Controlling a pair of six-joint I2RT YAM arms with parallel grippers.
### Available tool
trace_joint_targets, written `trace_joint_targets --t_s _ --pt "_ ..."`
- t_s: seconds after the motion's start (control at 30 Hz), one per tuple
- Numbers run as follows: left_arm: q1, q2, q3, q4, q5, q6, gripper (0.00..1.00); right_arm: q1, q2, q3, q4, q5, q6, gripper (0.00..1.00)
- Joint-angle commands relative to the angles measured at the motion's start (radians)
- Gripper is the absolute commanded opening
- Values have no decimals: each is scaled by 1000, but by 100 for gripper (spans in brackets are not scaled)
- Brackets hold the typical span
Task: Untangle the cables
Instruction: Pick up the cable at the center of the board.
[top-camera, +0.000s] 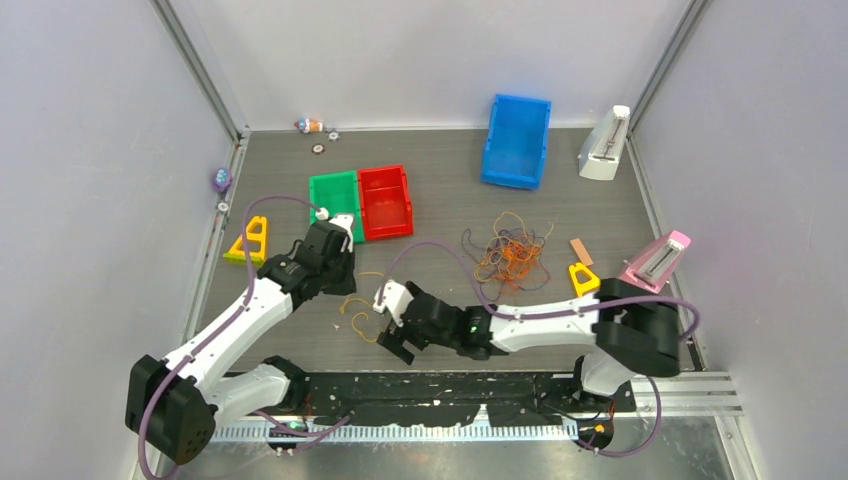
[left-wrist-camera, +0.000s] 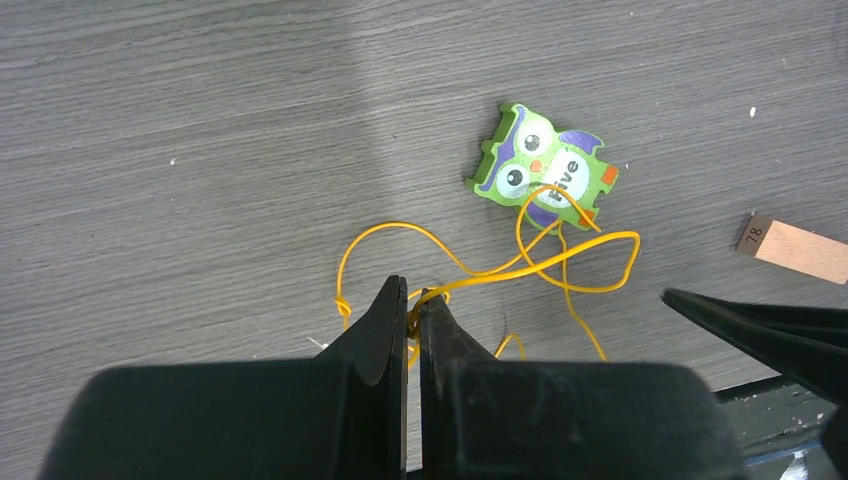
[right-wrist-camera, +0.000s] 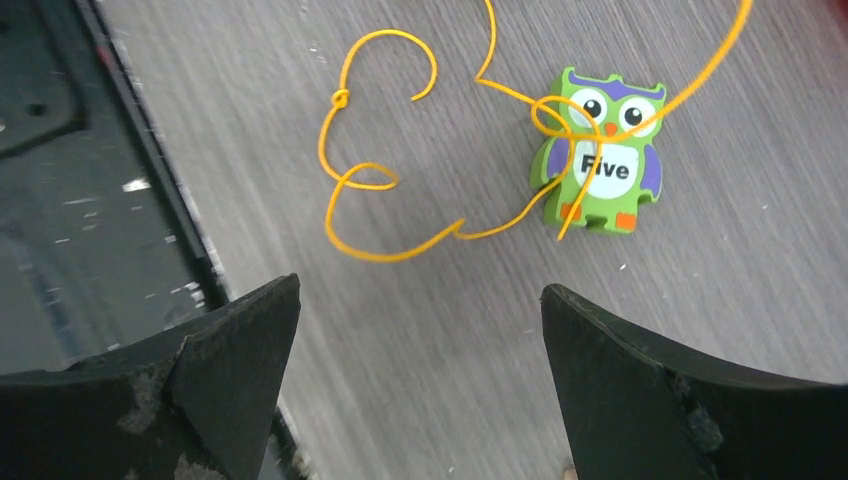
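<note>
A tangle of orange, red and dark cables (top-camera: 510, 250) lies right of the table's middle. A separate yellow-orange cable (left-wrist-camera: 385, 227) sprawls in loops on the grey table near the front, with a knot (right-wrist-camera: 340, 99) in it and one loop lying over a green owl piece (left-wrist-camera: 545, 170) marked "Five" (right-wrist-camera: 600, 160). My left gripper (left-wrist-camera: 413, 300) is shut on this yellow cable, pinching a strand at its fingertips. Just short of the cable's loops my right gripper (right-wrist-camera: 420, 300) hangs open over bare table, holding nothing. In the top view both grippers meet near the yellow cable (top-camera: 352, 303).
Green bin (top-camera: 335, 195) and red bin (top-camera: 385, 200) stand behind the left gripper, a blue bin (top-camera: 517, 140) at the back. Yellow triangles (top-camera: 250, 240) (top-camera: 583, 278), a wooden block (left-wrist-camera: 795, 250), a pink-topped stand (top-camera: 655, 260) and a white stand (top-camera: 605, 145) lie around.
</note>
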Motion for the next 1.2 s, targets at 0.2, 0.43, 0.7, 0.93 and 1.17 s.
trace_joint_targets --t_s 0.2,0.43,0.7,0.93,1.17 --pt "15 -6 5 40 -16 -23 0 42 214 203 27 258 -156 99" --pt "37 4 -18 81 15 -39 0 42 280 290 69 316 -158 25" --pt "55 6 47 95 33 -64 0 -73 218 328 80 189 -28 5" --pt "55 48 199 101 22 -93 0 -206 165 390 45 33 85 5" --pt "59 140 416 69 4 -80 0 -320 181 573 -67 -68 104 5"
